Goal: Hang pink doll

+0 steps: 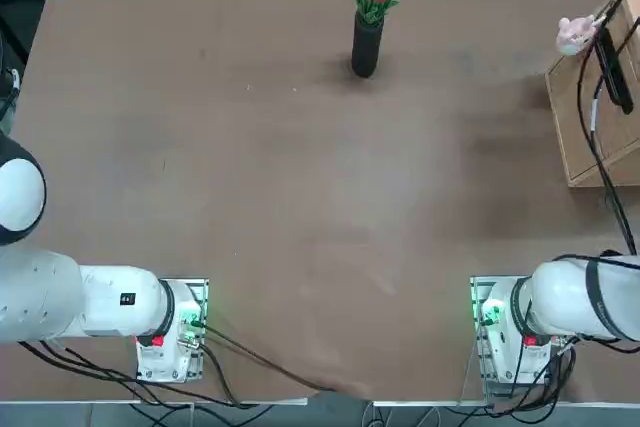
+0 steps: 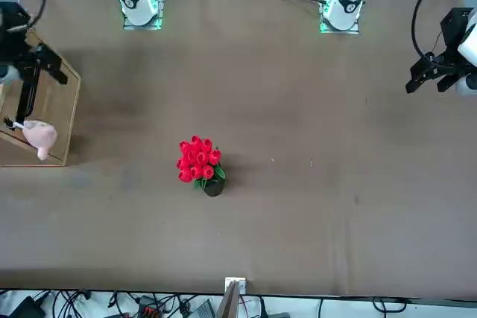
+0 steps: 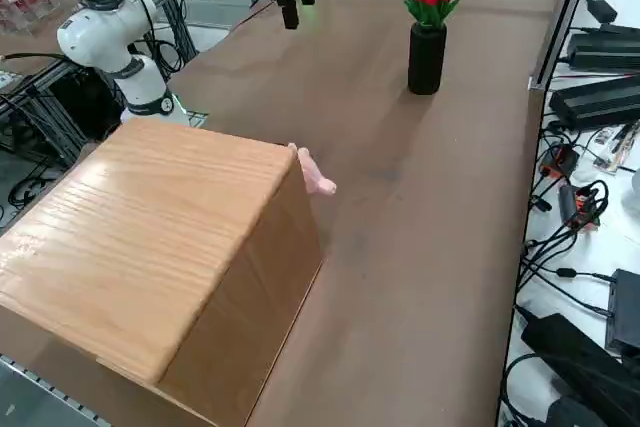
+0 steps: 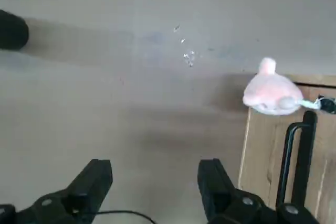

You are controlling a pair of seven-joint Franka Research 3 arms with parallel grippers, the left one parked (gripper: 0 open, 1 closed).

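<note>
The pink doll (image 1: 574, 34) (image 2: 41, 135) (image 3: 318, 179) (image 4: 270, 94) dangles by a whitish loop from the tip of a black hook (image 4: 294, 145) (image 1: 615, 72). That hook is fixed on a wooden box (image 1: 600, 137) (image 3: 150, 237) at the table's right edge. The doll hangs clear of the tabletop, beside the box's wall. My right gripper (image 4: 156, 166) (image 2: 54, 72) hovers high above the table close to the box, apart from the doll. It is open, and nothing sits between its fingers (image 4: 97, 179).
A black vase of red tulips (image 1: 366, 42) (image 2: 201, 161) (image 3: 427, 52) stands upright at the far middle of the brown table (image 1: 300, 197). Cables and power bricks (image 3: 590, 97) lie beyond the table's far edge.
</note>
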